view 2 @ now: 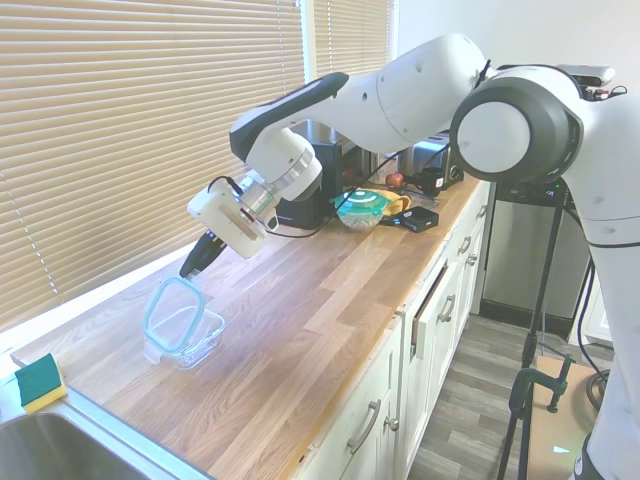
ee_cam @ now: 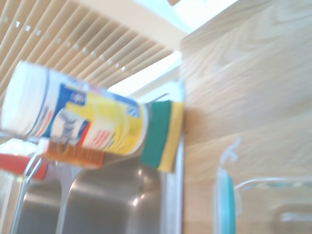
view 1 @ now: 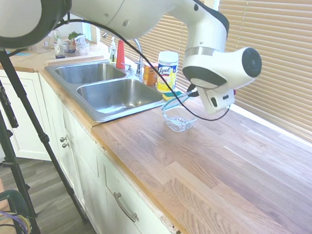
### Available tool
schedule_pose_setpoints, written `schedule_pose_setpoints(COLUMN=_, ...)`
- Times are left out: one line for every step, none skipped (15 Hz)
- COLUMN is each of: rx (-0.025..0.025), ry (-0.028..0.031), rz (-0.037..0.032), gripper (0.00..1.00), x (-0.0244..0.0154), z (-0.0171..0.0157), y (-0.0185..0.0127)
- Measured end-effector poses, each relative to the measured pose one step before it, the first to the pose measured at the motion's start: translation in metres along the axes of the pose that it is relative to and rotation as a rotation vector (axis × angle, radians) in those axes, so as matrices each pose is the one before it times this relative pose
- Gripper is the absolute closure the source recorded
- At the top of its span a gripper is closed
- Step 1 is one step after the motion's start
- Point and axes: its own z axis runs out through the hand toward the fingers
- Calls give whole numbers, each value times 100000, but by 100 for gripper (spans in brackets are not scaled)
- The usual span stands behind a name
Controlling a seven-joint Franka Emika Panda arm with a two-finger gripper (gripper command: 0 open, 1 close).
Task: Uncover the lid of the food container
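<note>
Lid tilted up off food container, seemingly held at hand.

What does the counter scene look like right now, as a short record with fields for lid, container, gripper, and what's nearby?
lid: the lid is tilted up on edge, its lower edge at the food container's rim
container: the food container sits open on the wooden counter; contents not discernible
gripper: the gripper is at the lid's raised top edge; jaws shut on it
nearby: sponge by the sink; wipes canister behind it
</note>
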Motion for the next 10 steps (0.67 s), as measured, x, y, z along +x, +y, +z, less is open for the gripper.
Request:
schedule_pose_setpoints(rx=-813, ry=-109, rz=-1675, gripper=100, x=-1031, z=404, y=-942)
schedule_pose_setpoints(rx=-912, ry=-301, rz=-1674, gripper=100, x=-1030, z=353, y=-897)
schedule_pose_setpoints(rx=-1064, ry=-217, rz=-1633, gripper=100, x=-1024, z=305, y=-795)
schedule_pose_setpoints(rx=-1118, ry=-277, rz=-1665, gripper=100, x=-875, z=199, y=-630)
schedule_pose_setpoints(rx=-911, ry=-250, rz=-1594, gripper=100, x=-687, z=235, y=-493)
schedule_pose_setpoints(rx=-966, ry=-156, rz=-1616, gripper=100, x=-744, z=324, y=-461)
schedule_pose_setpoints(rx=-742, ry=26, rz=-1236, gripper=100, x=-681, z=312, y=-271)
schedule_pose_setpoints(rx=-656, ry=420, rz=-1310, gripper=100, x=-640, z=227, y=-124)
schedule_pose_setpoints(rx=-634, ry=118, rz=-1433, gripper=100, x=-750, z=138, y=41)
schedule_pose_setpoints(rx=-786, ry=231, rz=-1369, gripper=100, x=-649, z=-63, y=175)
